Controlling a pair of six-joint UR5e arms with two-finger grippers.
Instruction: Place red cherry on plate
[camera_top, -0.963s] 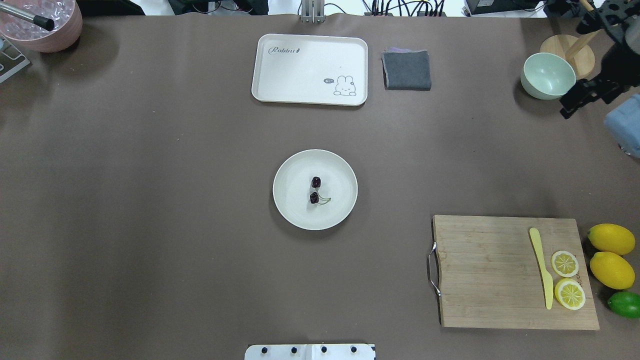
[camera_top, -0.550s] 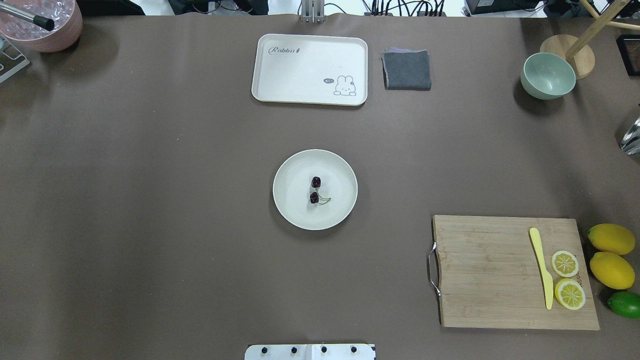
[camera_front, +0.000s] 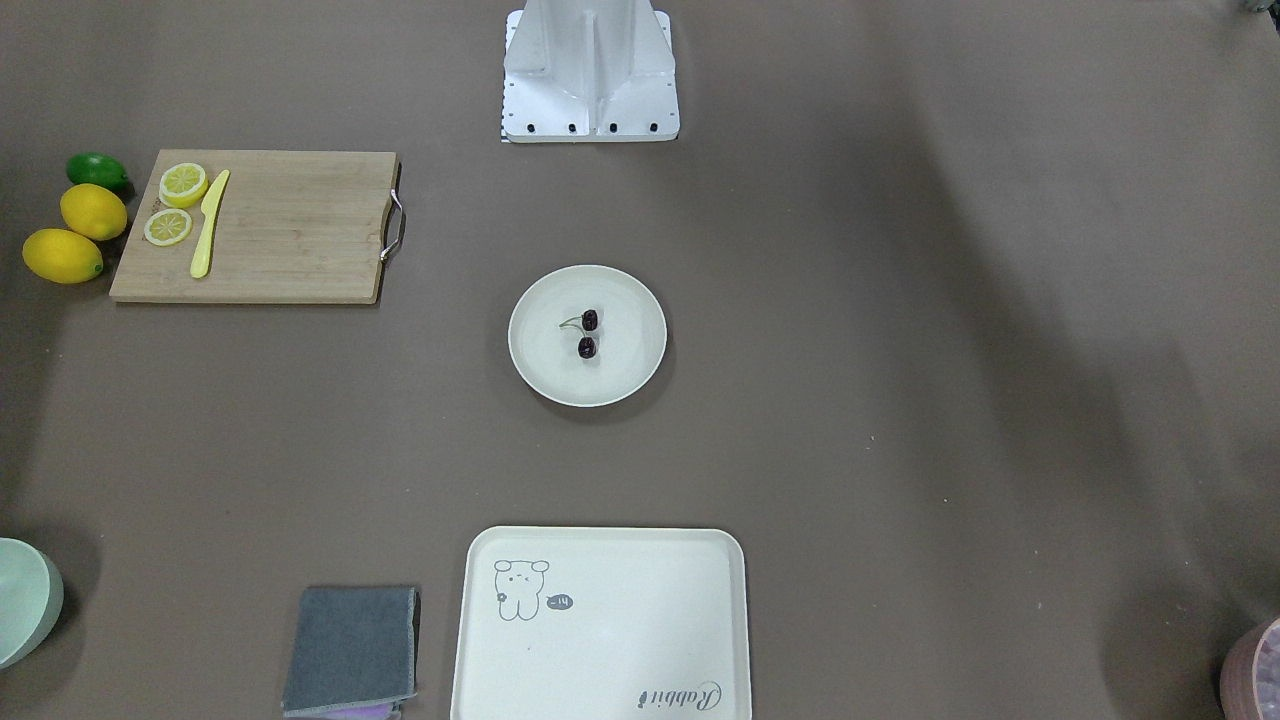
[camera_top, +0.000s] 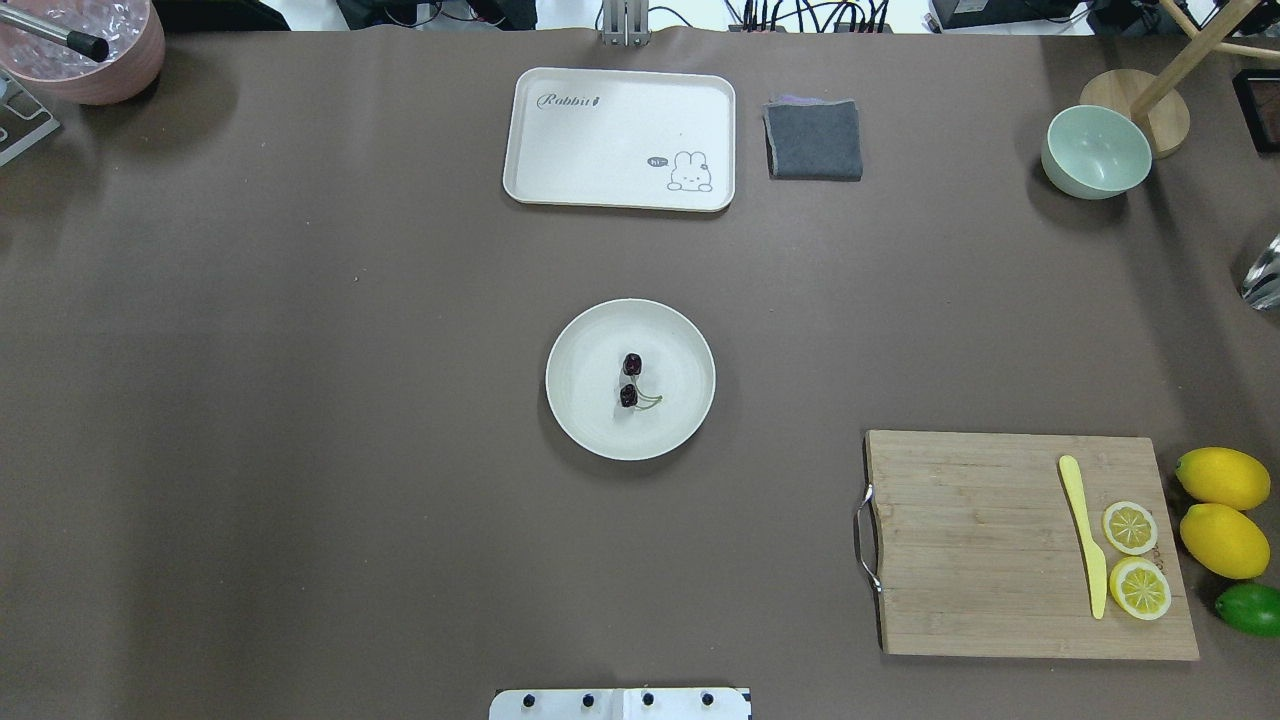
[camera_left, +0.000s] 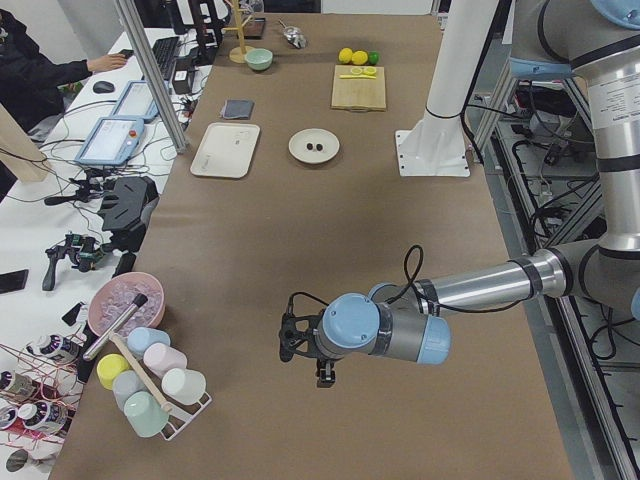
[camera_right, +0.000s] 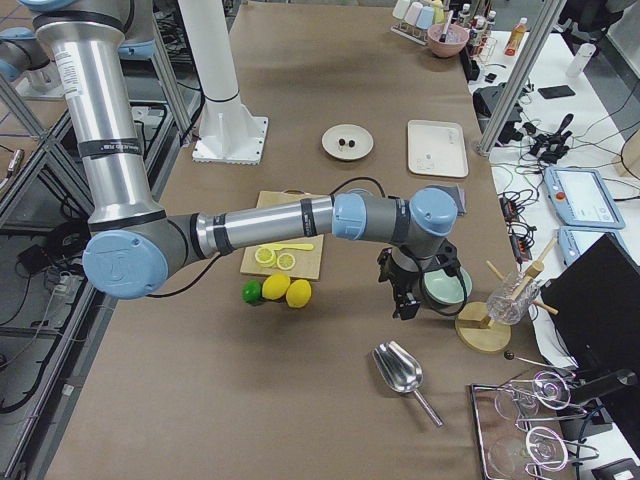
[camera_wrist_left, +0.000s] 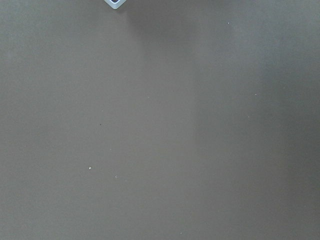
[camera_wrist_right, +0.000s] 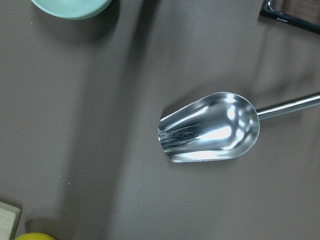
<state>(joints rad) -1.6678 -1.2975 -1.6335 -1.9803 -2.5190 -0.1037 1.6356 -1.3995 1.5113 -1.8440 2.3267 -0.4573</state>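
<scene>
The red cherry (camera_top: 630, 380), a dark pair joined by thin green stems, lies near the middle of the round cream plate (camera_top: 580, 425) at the table's centre. The front-facing view shows the cherry (camera_front: 588, 334) on the plate (camera_front: 540, 372) too. Nothing touches either. My left gripper (camera_left: 320, 372) hangs over bare table far from the plate, seen only from the left end. My right gripper (camera_right: 405, 305) hovers beside the green bowl, seen only from the right end. Both are open.
A rabbit tray (camera_top: 620, 140) and grey cloth (camera_top: 814, 140) sit at the back. The green bowl (camera_top: 1095, 152) stands far right, with a metal scoop (camera_wrist_right: 210, 127) nearby. A cutting board (camera_top: 970, 540) holds lemon slices and a yellow knife; lemons (camera_top: 1222, 478) lie beside it.
My right gripper, seen by the green bowl a second ago, has moved out of the overhead view to the right. The cherry and plate have not moved.
</scene>
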